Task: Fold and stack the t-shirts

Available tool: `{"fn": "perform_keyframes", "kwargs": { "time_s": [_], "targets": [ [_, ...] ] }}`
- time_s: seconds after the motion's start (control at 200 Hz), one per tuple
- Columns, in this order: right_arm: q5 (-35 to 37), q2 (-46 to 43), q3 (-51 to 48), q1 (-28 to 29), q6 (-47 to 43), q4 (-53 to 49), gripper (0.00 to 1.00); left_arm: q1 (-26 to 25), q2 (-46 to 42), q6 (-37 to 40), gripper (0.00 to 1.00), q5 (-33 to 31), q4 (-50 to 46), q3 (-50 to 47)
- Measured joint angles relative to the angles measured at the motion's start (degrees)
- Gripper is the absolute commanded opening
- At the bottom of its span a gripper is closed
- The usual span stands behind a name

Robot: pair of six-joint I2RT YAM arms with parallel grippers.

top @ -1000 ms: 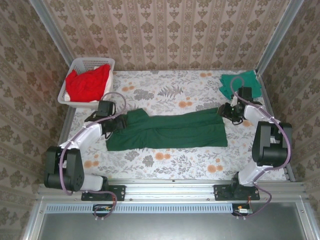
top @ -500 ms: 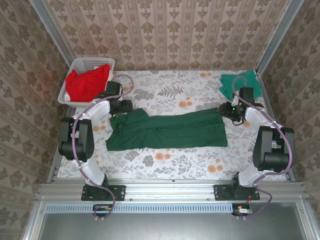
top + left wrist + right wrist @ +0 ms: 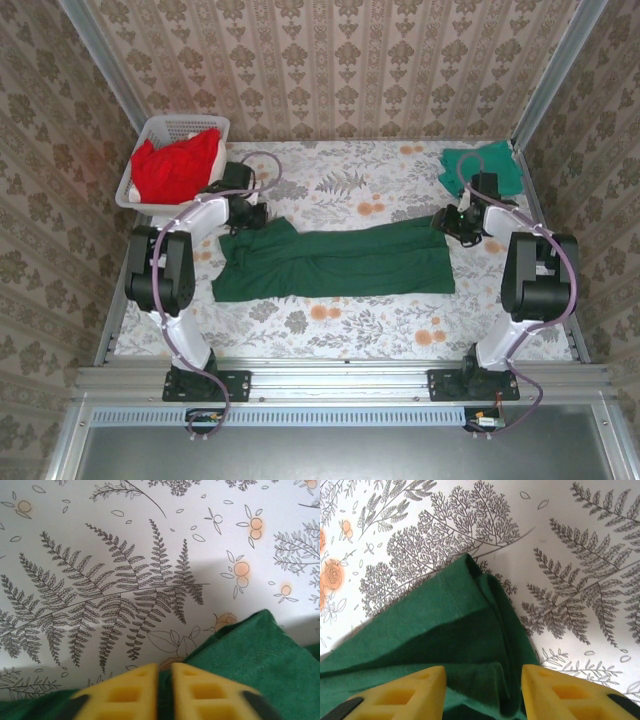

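Observation:
The dark forest-green t-shirt [image 3: 340,262] lies folded into a long strip across the middle of the table. At its far left corner my left gripper [image 3: 252,216] is shut on a thin fold of that cloth [image 3: 250,655], pinched between the yellow fingers [image 3: 127,692]. My right gripper [image 3: 447,222] is open over the shirt's far right corner [image 3: 455,630], one finger on each side of a raised fold. A teal-green t-shirt [image 3: 480,166] lies folded at the back right. Red t-shirts [image 3: 176,168] fill the basket.
The white slotted basket [image 3: 187,126] stands at the back left corner, close behind my left gripper. The floral tablecloth [image 3: 340,190] is bare behind and in front of the green strip. Metal frame posts and patterned walls enclose the table.
My left arm has swung from the shirt's left end up to its far left corner, closing on the cloth there. My right gripper has shifted only a little at the far right corner.

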Motion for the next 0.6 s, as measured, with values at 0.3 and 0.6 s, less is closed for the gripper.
{"fn": "perform_keyframes", "kwargs": {
  "time_s": [0.3, 0.6],
  "targets": [
    [2.6, 3.2, 6.2, 2.2, -1.6, -2.8, 0.09, 1.7, -4.9, 0.4, 0.0, 2.6, -0.8, 0.0],
    [3.0, 3.9, 8.7, 2.2, -1.7, -4.5, 0.0, 2.0, -9.6, 0.7, 0.0, 3.9, -1.7, 0.3]
  ]
}}
